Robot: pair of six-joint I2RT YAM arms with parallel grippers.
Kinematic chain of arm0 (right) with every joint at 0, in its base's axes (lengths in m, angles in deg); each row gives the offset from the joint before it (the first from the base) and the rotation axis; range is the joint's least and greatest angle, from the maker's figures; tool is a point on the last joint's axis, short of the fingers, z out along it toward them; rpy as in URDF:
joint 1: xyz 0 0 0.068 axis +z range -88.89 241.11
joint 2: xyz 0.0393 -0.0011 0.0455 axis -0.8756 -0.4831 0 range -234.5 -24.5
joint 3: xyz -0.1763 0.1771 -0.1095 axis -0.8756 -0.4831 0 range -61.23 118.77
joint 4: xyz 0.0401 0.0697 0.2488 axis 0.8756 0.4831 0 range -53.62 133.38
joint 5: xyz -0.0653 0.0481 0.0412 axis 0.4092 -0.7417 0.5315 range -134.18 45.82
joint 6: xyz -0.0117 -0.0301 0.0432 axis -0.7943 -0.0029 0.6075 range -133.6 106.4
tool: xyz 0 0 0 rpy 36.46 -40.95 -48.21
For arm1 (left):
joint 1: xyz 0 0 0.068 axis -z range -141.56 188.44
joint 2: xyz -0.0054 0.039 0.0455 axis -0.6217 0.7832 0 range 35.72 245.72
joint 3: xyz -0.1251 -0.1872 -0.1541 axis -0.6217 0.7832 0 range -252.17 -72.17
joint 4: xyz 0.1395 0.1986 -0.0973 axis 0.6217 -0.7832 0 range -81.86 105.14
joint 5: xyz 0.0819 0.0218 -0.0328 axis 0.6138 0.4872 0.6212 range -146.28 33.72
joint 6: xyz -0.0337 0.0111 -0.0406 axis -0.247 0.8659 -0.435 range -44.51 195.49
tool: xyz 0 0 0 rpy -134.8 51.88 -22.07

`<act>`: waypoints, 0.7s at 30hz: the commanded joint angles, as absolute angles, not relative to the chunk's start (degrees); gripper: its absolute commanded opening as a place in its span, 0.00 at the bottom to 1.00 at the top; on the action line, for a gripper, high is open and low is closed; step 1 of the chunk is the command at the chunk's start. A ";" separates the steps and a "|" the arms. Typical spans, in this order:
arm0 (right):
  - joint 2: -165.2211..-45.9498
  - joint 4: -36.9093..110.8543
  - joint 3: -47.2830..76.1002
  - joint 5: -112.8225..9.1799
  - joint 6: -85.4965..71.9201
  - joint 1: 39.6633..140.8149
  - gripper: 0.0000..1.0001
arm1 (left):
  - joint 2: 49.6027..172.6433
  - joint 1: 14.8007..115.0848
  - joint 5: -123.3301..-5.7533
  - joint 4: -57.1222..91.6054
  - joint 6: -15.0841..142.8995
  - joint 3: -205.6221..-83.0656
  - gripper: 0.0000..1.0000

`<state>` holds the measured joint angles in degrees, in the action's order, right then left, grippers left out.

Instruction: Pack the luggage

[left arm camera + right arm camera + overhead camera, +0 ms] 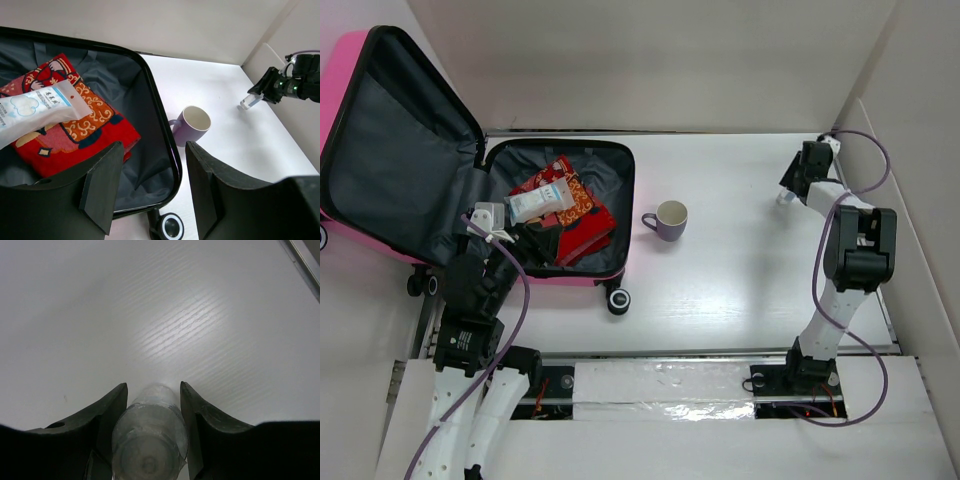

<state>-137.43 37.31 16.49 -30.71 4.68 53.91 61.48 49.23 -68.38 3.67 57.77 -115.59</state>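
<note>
Found the luggage (405, 150) at the far left of the worktop (740, 300), thrown open, lid leaning back to the left, dark lining exposed. Counted two things already in the lower half: a red patterned cloth (585, 228), and across it a white packet (538, 203). Placed the left pincer (154, 187) above the near rim of that half, released and holding nothing, jaws partly open. Spotted a purple mug (669, 219) upright on the worktop just beside the case's right wall. Located the right pincer (152, 390) well apart at the far right corner, clenched on a small clear bottle (150, 435), a finger pressed to each side.

Judged the step in hand as fetching the bottle: gripped, not yet carried. Reckoned the next move to call for a lift clear of the worktop, a long carry leftward past the mug, and a release above the bare lining beside the cloth, well inside the rim. Flagged the mug as left to pack after that.

Got the whole layout from the top view only, but little of the bottle there. Got the grip itself from the right wrist view only, with neither case nor mug in it. Got from the left wrist view the empty gap between the jaws, the print on the packet, and the bottle's end poking out of the far pincer. Could not tell from any view whether resting on or raised off the worktop.
</note>
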 commanded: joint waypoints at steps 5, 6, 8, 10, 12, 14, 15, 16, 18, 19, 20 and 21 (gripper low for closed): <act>-120.93 29.79 15.94 -40.47 3.36 67.07 0.35 | 61.91 49.43 -69.64 6.44 57.65 -116.91 0.50; -120.40 28.74 16.99 -41.79 3.19 69.26 0.35 | 62.17 49.43 -69.64 6.61 57.65 -117.00 0.50; -120.57 27.51 18.75 -43.73 2.92 76.12 0.35 | 62.26 49.43 -69.55 6.61 57.65 -116.82 0.50; -122.06 26.80 22.26 -46.81 3.01 80.34 0.35 | 62.00 49.43 -69.55 6.61 57.65 -116.65 0.50; -125.48 25.48 24.98 -49.19 3.01 86.05 0.35 | 62.17 49.43 -69.20 6.53 57.64 -116.73 0.50; -130.73 25.91 30.69 -48.41 2.66 90.62 0.35 | 62.17 49.43 -69.20 6.52 57.65 -116.74 0.50; -132.85 26.88 33.14 -48.49 2.66 91.86 0.35 | 62.00 49.43 -69.29 6.52 57.65 -116.65 0.50; -134.96 27.93 38.91 -48.92 2.66 92.92 0.35 | 61.82 49.43 -69.38 6.61 57.56 -116.56 0.50; -141.03 29.51 43.52 -50.42 3.18 95.90 0.35 | 61.82 49.43 -69.03 6.61 57.56 -116.56 0.50; -144.35 29.96 47.54 -51.64 3.79 97.83 0.35 | 61.91 49.43 -68.94 6.61 57.56 -116.65 0.50; -145.95 30.14 51.24 -52.43 3.89 98.72 0.35 | 61.91 49.43 -68.94 6.53 57.56 -116.56 0.50; -148.93 31.09 53.19 -52.79 3.97 99.60 0.36 | 61.91 49.43 -69.02 6.61 57.56 -116.47 0.50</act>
